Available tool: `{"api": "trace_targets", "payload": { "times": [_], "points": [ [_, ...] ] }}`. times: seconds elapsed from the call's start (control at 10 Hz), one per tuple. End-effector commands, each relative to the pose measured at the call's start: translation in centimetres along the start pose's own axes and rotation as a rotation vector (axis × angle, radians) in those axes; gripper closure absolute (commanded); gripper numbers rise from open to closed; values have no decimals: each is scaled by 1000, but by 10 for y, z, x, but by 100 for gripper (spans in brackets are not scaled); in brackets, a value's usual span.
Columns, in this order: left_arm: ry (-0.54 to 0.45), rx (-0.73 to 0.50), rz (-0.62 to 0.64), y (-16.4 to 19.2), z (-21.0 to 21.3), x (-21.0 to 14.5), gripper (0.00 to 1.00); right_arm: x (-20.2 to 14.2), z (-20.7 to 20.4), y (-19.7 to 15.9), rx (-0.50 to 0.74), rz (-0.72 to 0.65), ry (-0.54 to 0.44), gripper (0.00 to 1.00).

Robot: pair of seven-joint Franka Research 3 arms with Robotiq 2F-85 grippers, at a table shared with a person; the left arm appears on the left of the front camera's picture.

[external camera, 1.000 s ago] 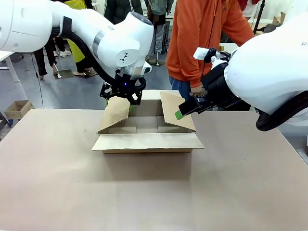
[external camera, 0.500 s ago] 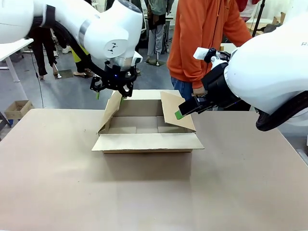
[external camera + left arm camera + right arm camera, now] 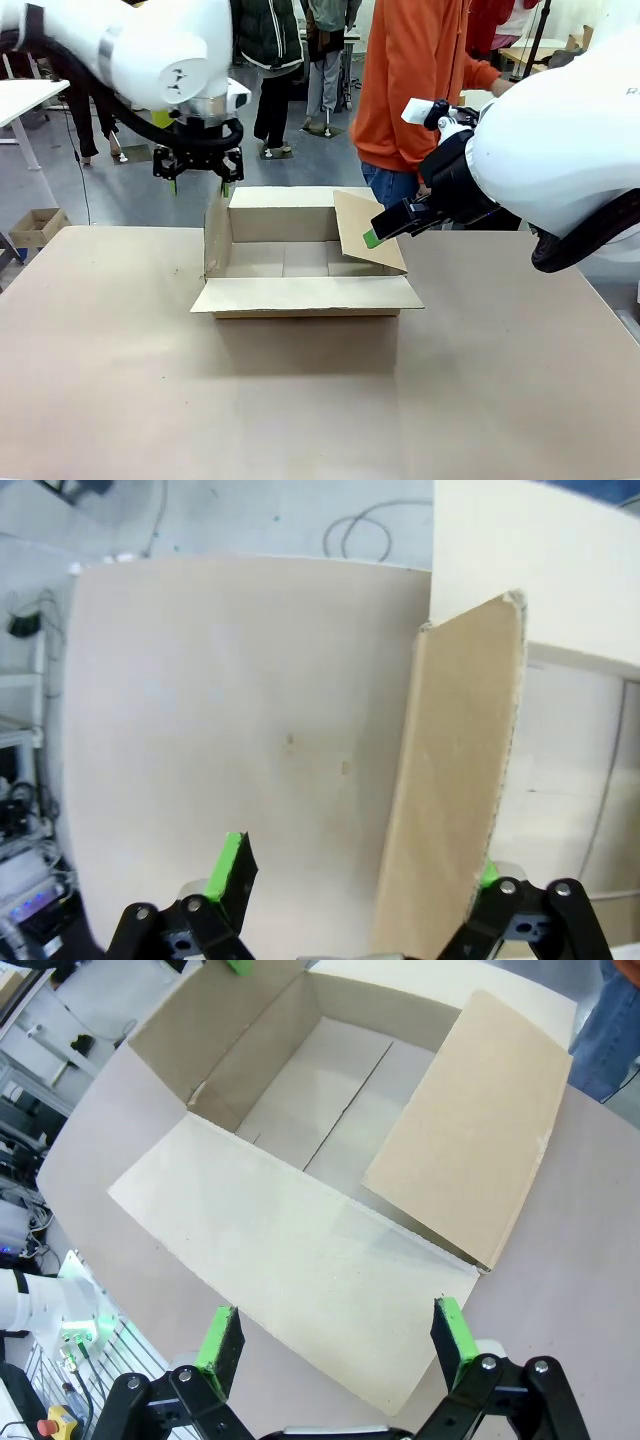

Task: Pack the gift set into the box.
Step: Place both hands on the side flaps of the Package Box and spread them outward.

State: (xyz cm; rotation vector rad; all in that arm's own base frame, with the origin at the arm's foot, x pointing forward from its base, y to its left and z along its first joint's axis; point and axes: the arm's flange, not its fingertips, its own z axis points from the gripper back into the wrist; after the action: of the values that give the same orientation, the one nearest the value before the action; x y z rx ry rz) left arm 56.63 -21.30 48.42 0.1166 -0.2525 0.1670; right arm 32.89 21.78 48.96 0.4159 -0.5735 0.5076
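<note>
The brown cardboard box [image 3: 300,262] stands open and empty at the table's middle. Its front flap [image 3: 305,295] lies flat outward, its left flap [image 3: 217,235] stands upright, and its right flap [image 3: 368,232] leans inward. My left gripper [image 3: 200,183] hovers open above and just left of the left flap. In the left wrist view that flap [image 3: 455,780] rises between the open fingers [image 3: 232,865], its inner side against the right-hand one. My right gripper [image 3: 385,228] hangs open beside the right flap, and its wrist view looks down into the bare box [image 3: 320,1110]. The gift set is out of view.
A person in an orange top [image 3: 420,80] stands at the table's far side behind the box. The brown table [image 3: 300,400] stretches wide in front of the box and to both sides. A small carton [image 3: 35,225] sits on the floor far left.
My left arm has risen and swung left, pushing the left flap outward. That flap went from leaning inward to standing upright. The right arm has not moved.
</note>
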Motion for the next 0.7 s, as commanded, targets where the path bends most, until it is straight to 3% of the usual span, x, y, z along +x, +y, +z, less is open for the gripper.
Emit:
{"api": "trace_targets", "payload": {
  "times": [0.0,0.3,0.6],
  "points": [
    [36,-154,7,44,-11,-11,0,1,-1,1,0,-2,-14,0],
    [93,-322,79,98,-36,-9,0,1,-1,1,0,-2,-14,0],
    [157,-468,69,134,-68,-4,0,1,-1,1,0,-2,-14,0]
  ]
}}
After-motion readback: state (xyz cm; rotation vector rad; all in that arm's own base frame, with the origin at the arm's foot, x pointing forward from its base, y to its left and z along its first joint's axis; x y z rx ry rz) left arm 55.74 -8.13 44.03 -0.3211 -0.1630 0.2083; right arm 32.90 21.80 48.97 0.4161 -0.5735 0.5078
